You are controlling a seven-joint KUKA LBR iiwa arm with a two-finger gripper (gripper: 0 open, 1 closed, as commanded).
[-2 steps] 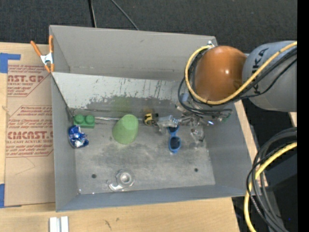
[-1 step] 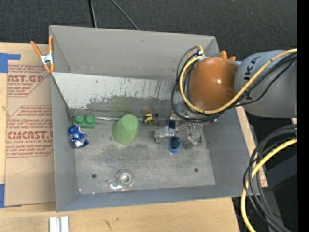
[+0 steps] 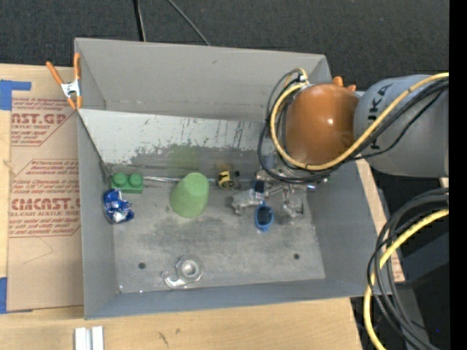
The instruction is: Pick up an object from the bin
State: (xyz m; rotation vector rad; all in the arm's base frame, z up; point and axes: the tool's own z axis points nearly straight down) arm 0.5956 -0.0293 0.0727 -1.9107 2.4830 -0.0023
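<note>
- Gripper (image 3: pixel 266 208) is down low in the right half of the bin (image 3: pixel 219 86), close to the floor. The arm's orange wrist cover (image 3: pixel 319 126) sits directly above it.
- Pincer is released: two silvery fingertips (image 3: pixel 239 207) stand apart and clamp nothing.
- Task's thing is a small blue object (image 3: pixel 263 219) on the bin floor, right of centre. It lies between the tips and slightly towards the front. Can't tell whether either tip touches it.
- Nearest neighbour is a tiny yellow-and-black piece (image 3: pixel 225 176), just left of the gripper, up by the back wall.
- A pale green rounded cylinder (image 3: pixel 190 194) lies on its side mid-floor, left of the gripper and clear of it.
- In the far left corner are a dark green studded brick (image 3: pixel 126 182) and, just in front of it, a crumpled blue-and-white item (image 3: pixel 117 206).
- A silvery metal ring piece (image 3: pixel 184 270) sits near the front wall, well apart from the rest.
- Surface: grey sheet-metal floor (image 3: pixel 219 243), scuffed and dull. The back wall's lower edge is scratched, with a greenish smear.
- Room: dark carpet-like floor (image 3: pixel 306 13) lies beyond the bin, and a light wooden top (image 3: pixel 219 327) shows at the front edge.
- Yellow and black cables (image 3: pixel 281 115) loop around the wrist.
</note>
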